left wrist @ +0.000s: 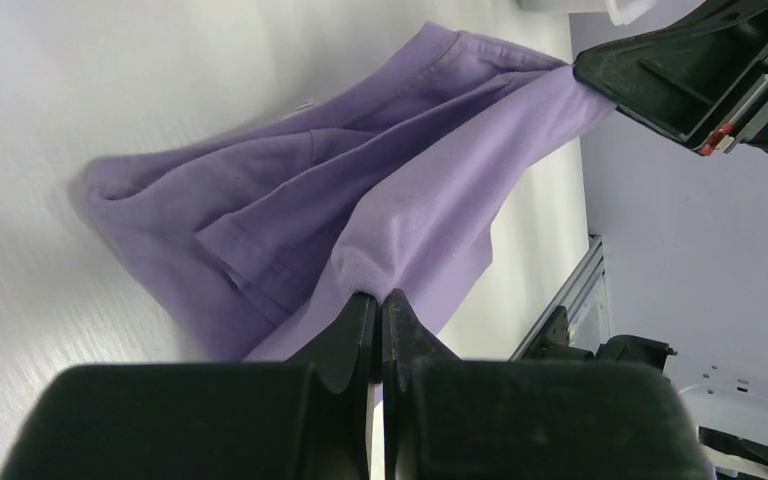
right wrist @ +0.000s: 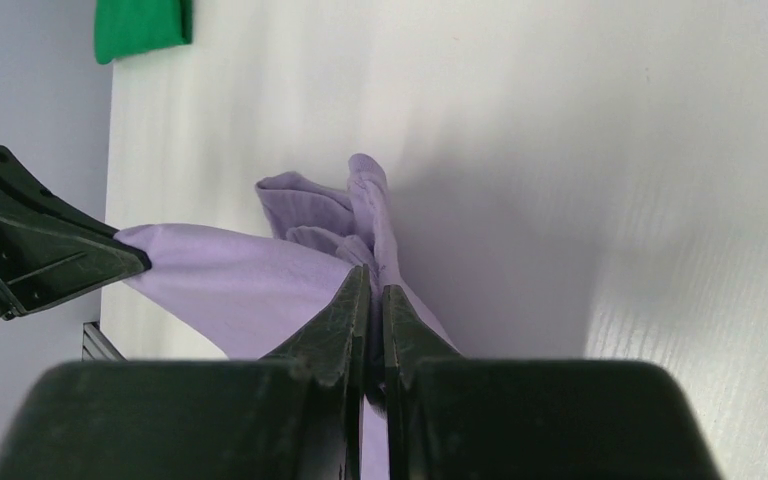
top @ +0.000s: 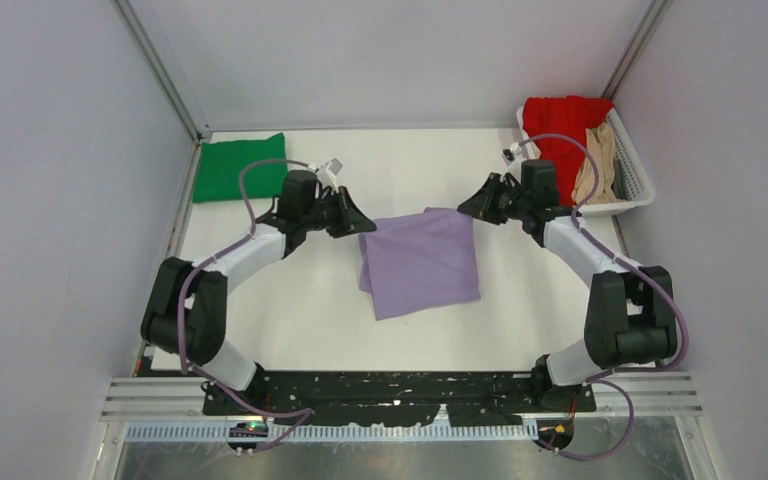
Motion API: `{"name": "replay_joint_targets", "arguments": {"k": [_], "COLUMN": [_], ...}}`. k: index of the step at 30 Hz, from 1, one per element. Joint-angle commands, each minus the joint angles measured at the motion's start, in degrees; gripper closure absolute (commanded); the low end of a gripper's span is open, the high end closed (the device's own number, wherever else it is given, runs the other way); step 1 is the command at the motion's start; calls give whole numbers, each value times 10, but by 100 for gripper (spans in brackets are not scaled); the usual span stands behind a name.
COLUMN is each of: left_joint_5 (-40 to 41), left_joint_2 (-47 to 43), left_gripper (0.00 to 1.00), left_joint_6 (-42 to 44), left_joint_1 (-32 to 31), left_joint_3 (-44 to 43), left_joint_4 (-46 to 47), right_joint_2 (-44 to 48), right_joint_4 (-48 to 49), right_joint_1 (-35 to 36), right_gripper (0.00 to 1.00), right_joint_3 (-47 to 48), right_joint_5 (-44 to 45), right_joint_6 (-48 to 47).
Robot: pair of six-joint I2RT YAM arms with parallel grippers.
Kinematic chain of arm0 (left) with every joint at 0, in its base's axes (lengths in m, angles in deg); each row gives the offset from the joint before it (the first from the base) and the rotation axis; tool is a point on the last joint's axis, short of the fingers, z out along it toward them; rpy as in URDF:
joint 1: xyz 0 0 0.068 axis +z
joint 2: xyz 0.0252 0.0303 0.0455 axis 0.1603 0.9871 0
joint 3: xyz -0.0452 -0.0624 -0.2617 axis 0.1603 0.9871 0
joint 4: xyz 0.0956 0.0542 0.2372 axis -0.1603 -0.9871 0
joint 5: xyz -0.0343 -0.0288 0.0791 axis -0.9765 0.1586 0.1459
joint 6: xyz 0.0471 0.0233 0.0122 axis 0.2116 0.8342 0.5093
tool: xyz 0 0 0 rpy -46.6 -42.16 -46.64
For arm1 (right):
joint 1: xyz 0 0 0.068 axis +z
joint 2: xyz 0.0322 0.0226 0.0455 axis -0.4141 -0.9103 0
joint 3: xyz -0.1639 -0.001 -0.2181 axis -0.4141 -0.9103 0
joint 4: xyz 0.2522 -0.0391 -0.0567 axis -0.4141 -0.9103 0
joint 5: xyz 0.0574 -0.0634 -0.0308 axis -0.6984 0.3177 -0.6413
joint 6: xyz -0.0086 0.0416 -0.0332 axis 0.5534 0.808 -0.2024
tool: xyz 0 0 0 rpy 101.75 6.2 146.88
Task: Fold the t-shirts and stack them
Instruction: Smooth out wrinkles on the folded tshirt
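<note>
A lavender t-shirt hangs between my two grippers over the middle of the table, its lower part resting on the surface. My left gripper is shut on its left top corner; in the left wrist view the jaws pinch the cloth. My right gripper is shut on the right top corner, seen pinched in the right wrist view. A folded green t-shirt lies flat at the far left. A red t-shirt and a tan one lie in the basket.
A white slatted basket stands at the far right by the wall. Grey walls enclose the table on the left, back and right. The green shirt also shows in the right wrist view.
</note>
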Motion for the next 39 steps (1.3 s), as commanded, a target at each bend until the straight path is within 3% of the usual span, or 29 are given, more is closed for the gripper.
{"name": "replay_joint_targets", "arguments": {"k": [1, 8, 19, 23, 26, 27, 28, 29, 30, 32, 33, 39], "left_joint_5": [12, 76, 83, 111, 118, 121, 123, 124, 122, 122, 123, 182], "left_joint_2": [-37, -27, 169, 190, 197, 195, 192, 185, 177, 157, 144, 69], "left_gripper": [100, 100, 100, 100, 100, 99, 93, 82, 75, 64, 59, 35], "left_joint_6": [-11, -26, -75, -64, -50, -45, -40, -29, -23, -12, -6, 19], "left_joint_1": [5, 28, 61, 62, 62, 62, 62, 62, 62, 61, 61, 61], "left_joint_3": [42, 62, -15, -38, -61, -70, -84, -97, -106, -121, -128, -129], "left_joint_4": [34, 32, 78, 31, 6, -5, -23, -47, -63, -89, -112, -215], "right_joint_2": [29, -34, -228, -280, -295, -297, -297, -291, -288, -268, -250, -144], "right_joint_4": [-7, -5, 26, 25, 18, 15, 6, 1, -11, -25, -35, -61], "right_joint_1": [4, 28, 35, 38, 38, 38, 38, 38, 38, 38, 38, 38], "right_gripper": [93, 93, 92, 89, 80, 72, 67, 50, 44, 11, 1, 5], "right_joint_3": [3, 55, 168, 195, 212, 217, 227, 238, 244, 254, 257, 200], "right_joint_5": [-2, -15, 13, 18, 27, 28, 31, 32, 36, 44, 51, 73], "right_joint_6": [-12, -21, -15, -15, -13, -11, -9, -8, -8, -9, -10, -11]}}
